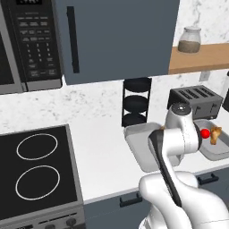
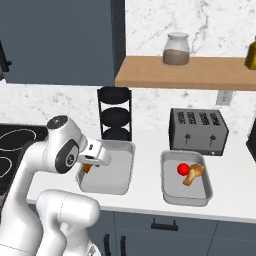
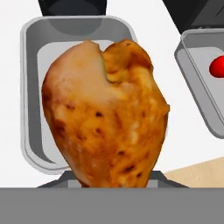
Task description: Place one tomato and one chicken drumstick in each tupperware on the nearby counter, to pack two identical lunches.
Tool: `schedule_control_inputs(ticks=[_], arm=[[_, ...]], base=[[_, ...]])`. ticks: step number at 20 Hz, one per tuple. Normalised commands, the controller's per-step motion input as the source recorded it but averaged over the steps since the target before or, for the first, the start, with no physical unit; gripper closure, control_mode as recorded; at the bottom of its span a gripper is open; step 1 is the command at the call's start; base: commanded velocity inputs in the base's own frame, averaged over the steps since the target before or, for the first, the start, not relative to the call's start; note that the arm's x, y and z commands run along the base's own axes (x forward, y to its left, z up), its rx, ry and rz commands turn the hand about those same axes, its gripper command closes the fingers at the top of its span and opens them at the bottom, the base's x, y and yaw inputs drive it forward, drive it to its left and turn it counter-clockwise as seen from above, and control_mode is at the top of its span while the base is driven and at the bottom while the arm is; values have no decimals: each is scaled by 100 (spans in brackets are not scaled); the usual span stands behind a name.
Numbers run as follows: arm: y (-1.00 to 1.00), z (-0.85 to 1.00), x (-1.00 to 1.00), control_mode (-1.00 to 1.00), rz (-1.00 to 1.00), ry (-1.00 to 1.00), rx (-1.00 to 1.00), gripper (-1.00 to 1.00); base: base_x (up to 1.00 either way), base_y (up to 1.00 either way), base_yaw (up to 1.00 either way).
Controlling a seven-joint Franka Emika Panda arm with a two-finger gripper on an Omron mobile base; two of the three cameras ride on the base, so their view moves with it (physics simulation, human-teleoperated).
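Observation:
A golden-brown chicken drumstick (image 3: 105, 113) fills the hand view, with my gripper (image 2: 90, 166) shut on it. It hangs just above the left tupperware (image 2: 120, 176), a shallow grey tray with nothing lying in it (image 3: 30, 92). The right tupperware (image 2: 186, 194) holds a red tomato (image 2: 183, 169) and a second drumstick (image 2: 194, 174) side by side. In the left base view my arm covers the hand, and the left tupperware (image 1: 136, 145) shows beside it. The right tupperware (image 1: 215, 151) there holds the tomato (image 1: 205, 133). Both trays sit on the white counter (image 2: 145, 200).
A dark slotted toaster (image 2: 197, 131) stands behind the right tray. A black three-tier rack (image 2: 115, 117) stands behind the left one. A wooden shelf with a glass jar (image 2: 176, 49) hangs above. The black stove (image 1: 38, 170) lies to the left, under a microwave (image 1: 27, 40).

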Motion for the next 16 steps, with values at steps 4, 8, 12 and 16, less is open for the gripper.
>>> schedule_control_inputs(ticks=[4, 8, 12, 16], arm=[[-29, -36, 32, -100, 13, 7, 0, 100], [-36, -35, 30, -100, 31, 5, -2, 100], [-6, -28, 39, -100, 35, 12, -2, 100], [3, -28, 79, -100, 18, 7, 0, 100]], base=[[0, 0, 0], [0, 0, 0], [0, 0, 0], [0, 0, 0]])
